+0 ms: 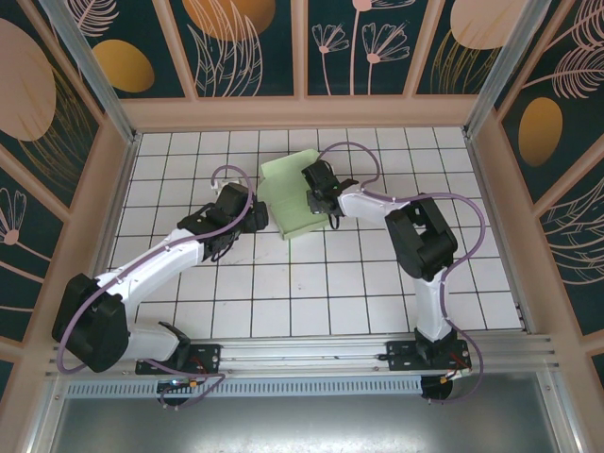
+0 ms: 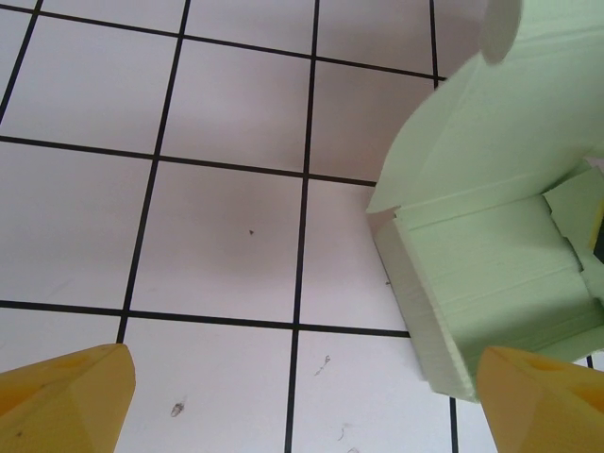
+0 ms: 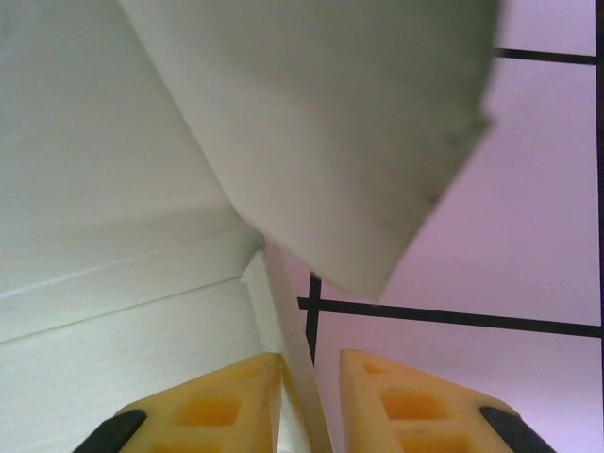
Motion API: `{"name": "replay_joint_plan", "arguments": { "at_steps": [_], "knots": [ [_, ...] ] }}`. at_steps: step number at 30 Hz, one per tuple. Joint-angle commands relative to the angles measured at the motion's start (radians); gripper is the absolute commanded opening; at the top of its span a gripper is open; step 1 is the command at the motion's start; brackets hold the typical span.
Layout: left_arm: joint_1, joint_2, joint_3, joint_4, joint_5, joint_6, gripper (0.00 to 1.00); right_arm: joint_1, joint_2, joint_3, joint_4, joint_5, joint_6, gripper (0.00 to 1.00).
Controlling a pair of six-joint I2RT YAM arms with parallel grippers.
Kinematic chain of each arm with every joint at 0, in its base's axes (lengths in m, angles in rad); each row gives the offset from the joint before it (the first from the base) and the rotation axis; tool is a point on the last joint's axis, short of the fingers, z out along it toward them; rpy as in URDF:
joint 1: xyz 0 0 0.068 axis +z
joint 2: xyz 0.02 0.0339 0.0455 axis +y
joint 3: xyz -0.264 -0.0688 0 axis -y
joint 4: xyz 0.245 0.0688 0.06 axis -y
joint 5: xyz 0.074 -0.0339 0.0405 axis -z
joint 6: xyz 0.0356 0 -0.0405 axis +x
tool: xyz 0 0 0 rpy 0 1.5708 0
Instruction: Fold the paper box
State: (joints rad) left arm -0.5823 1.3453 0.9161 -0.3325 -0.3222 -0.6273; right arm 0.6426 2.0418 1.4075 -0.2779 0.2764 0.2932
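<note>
My right claw (image 3: 311,377) straddles the 3 o'clock wall of the paper box (image 1: 283,203); I cannot tell if it pinches. My left claw (image 2: 302,377) stands open. Card is likely light and crease-prone: pinch the walls.

White arms, black joints.
Left arm (image 1: 151,269) and right arm (image 1: 429,302): white links, black housings, mauve cables; left fingers (image 2: 66,396) yellow, right fingers (image 3: 396,401) yellow, black-edged.

You see a pale mint-green paper box (image 1: 288,203) on a white table (image 1: 311,302) gridded with black lines. The fingers (image 2: 66,401) are yellow, and the walls (image 1: 250,57) are dark teal with orange ovals.
</note>
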Motion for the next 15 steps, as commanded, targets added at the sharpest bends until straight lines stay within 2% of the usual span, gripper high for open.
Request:
{"name": "replay_joint_plan", "arguments": {
  "at_steps": [1, 5, 10, 15],
  "knots": [
    [0.007, -0.022, -0.013, 0.012, -0.006, 0.021, 0.93, 0.009, 0.04, -0.017, -0.083, 0.007, -0.02, 0.23],
    [0.006, -0.025, -0.015, 0.01, -0.006, 0.021, 0.93, 0.009, 0.036, -0.018, -0.079, 0.006, -0.024, 0.23],
    [0.006, -0.031, -0.018, 0.009, -0.007, 0.02, 0.93, 0.011, 0.018, -0.042, -0.051, -0.028, -0.036, 0.33],
    [0.006, -0.032, -0.019, 0.007, -0.011, 0.019, 0.93, 0.011, -0.065, -0.123, 0.033, -0.072, -0.052, 0.34]
  ]
}}
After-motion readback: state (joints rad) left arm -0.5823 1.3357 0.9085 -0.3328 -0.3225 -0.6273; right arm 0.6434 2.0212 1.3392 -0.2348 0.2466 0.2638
